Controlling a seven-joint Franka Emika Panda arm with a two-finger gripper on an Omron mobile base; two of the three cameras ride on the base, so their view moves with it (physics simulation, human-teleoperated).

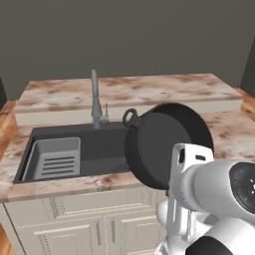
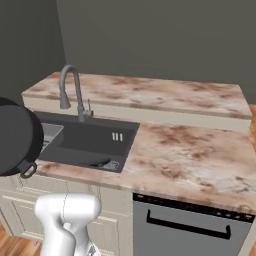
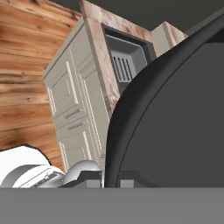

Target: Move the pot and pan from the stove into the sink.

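The hand (image 3: pixel 111 183) is shut tight on the pot (image 1: pixel 167 144) and holds it up in the air, tipped on its side. The pot hangs over the front edge of the bench (image 1: pixel 74 185), just beside the sink (image 1: pixel 99 144).

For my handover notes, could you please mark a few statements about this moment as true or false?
1. The pot is up in the air, tipped on its side. True.
2. The pot lies in the sink. False: it hangs in front of the basin, not in it.
3. A ribbed rack sits at the sink's left end. True.
4. The faucet stands at the sink's front edge. False: it rises behind the basin.
5. The tool is open. False: it is shut on the pot's rim.
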